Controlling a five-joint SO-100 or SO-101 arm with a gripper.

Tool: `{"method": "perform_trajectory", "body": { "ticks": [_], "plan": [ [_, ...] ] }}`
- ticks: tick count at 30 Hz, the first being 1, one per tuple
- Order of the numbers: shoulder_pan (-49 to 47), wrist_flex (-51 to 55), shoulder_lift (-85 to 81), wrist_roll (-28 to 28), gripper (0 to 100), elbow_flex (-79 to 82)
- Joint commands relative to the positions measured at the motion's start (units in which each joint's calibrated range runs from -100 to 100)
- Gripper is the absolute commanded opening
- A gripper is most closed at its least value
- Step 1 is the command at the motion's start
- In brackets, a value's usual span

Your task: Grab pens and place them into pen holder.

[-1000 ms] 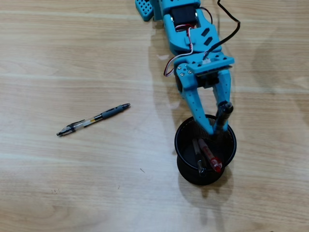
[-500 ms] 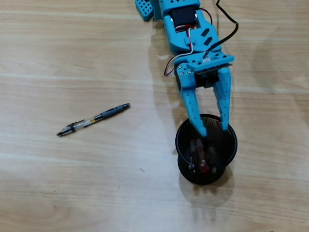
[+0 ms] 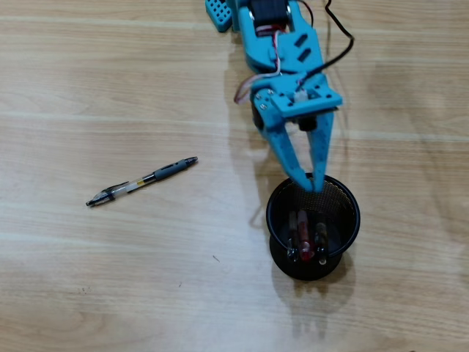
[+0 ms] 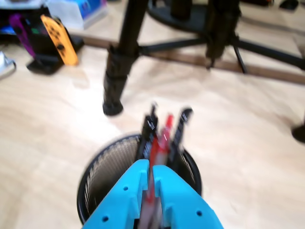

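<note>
The black mesh pen holder [image 3: 272, 213] stands right of centre in the overhead view, and three pens lean inside it: a black one [image 3: 293, 222], a red-and-white one [image 3: 303, 233] and another dark one [image 3: 320, 233]. In the wrist view the same pens [image 4: 165, 130] poke up out of the holder [image 4: 93, 168]. A grey-and-clear pen with a black tip [image 3: 141, 182] lies alone on the wood at the left. My blue gripper [image 3: 312, 183] hangs over the holder's far rim, jaws shut with only a thin slit between them and nothing held [image 4: 150, 168].
A black stand with spreading legs [image 4: 119, 71] rises beyond the holder in the wrist view. An orange controller [image 4: 58, 39] and a blue box [image 4: 76, 10] sit at the far left. A blue perforated part [image 3: 217, 15] lies by the arm's base.
A second ago the gripper held a black pen over the holder. It opened, the pen dropped in beside the other two, and the jaws have closed again while shifting slightly left.
</note>
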Motion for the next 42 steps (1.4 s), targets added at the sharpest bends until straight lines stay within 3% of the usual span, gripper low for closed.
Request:
{"method": "perform_trajectory", "body": {
  "ticks": [1,6,10,14,19,35,42],
  "plan": [
    [3.68,19.14,-11.25,0.36,2,-1.07],
    [9.35,41.65,-20.42,0.36,2,-0.80],
    [13.83,51.67,-24.25,-0.11,2,-0.80],
    [17.95,51.85,-23.91,-1.11,2,-1.34],
    [20.33,52.85,-18.22,-9.01,2,-2.70],
    [30.66,52.85,8.54,-8.86,2,-19.17],
    [33.68,52.67,19.83,-4.41,2,-32.65]
  ]
}}
